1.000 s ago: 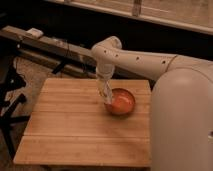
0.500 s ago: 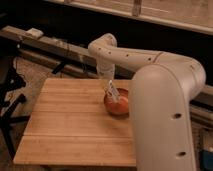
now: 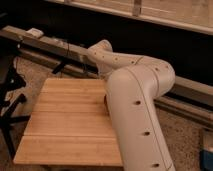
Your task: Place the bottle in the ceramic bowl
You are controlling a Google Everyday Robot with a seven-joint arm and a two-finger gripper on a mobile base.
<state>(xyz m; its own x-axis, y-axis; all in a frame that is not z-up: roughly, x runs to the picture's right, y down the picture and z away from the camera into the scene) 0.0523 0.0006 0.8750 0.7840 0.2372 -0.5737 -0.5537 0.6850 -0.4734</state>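
My white arm (image 3: 135, 95) reaches from the right over the right side of the wooden table (image 3: 65, 120) and fills much of the camera view. My gripper is hidden behind the arm's large links, over the table's right part. The ceramic bowl is almost wholly hidden by the arm; only a thin dark reddish sliver (image 3: 105, 101) shows at the arm's left edge. The bottle is not visible.
A long metal ledge (image 3: 55, 46) runs behind the table, with a small white object (image 3: 35, 32) on it. A black stand with cables (image 3: 11, 100) is at the table's left. A blue object (image 3: 206, 150) lies on the floor at the lower right.
The arm has swung to the left and now covers the orange bowl, the gripper and the table's right side, which showed before.
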